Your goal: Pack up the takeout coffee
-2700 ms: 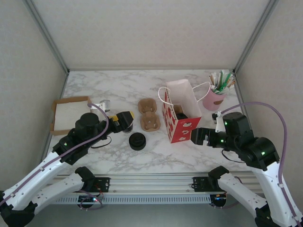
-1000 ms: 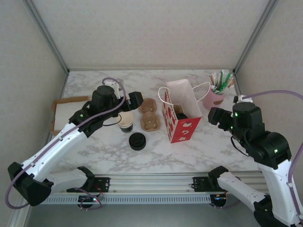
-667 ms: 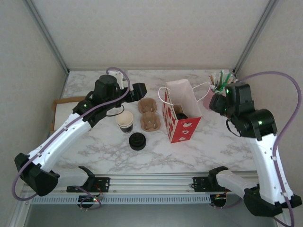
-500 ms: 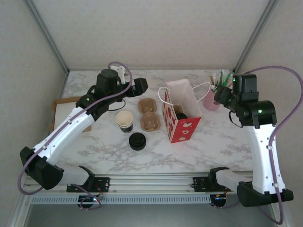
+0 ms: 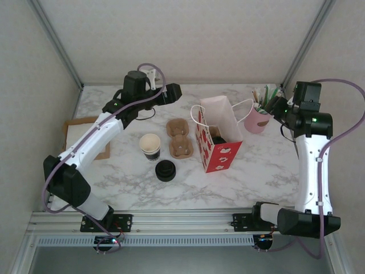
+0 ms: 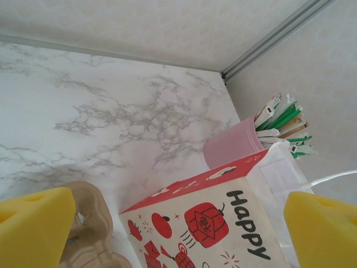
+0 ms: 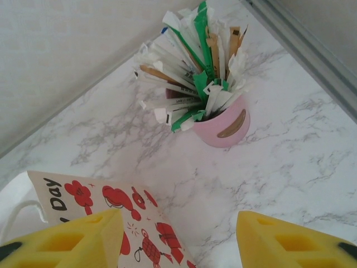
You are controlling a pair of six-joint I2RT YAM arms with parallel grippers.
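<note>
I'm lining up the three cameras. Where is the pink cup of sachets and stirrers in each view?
Top external: pink cup, far right, just right of the red-and-white gift bag.
Left wrist: right of centre, behind the bag's top edge.
Right wrist: upper centre, beyond the bag.
Shared landmark: that gift bag.

The left claw [image 5: 171, 92] is hovering over the far white marble tabletop [image 5: 256, 171], behind a brown pulp cup carrier [image 5: 178, 138]. The right claw [image 5: 278, 106] is hanging beside a pink cup of wrapped sticks [image 5: 258, 120], near an open red-and-white paper bag [image 5: 219, 149].
</note>
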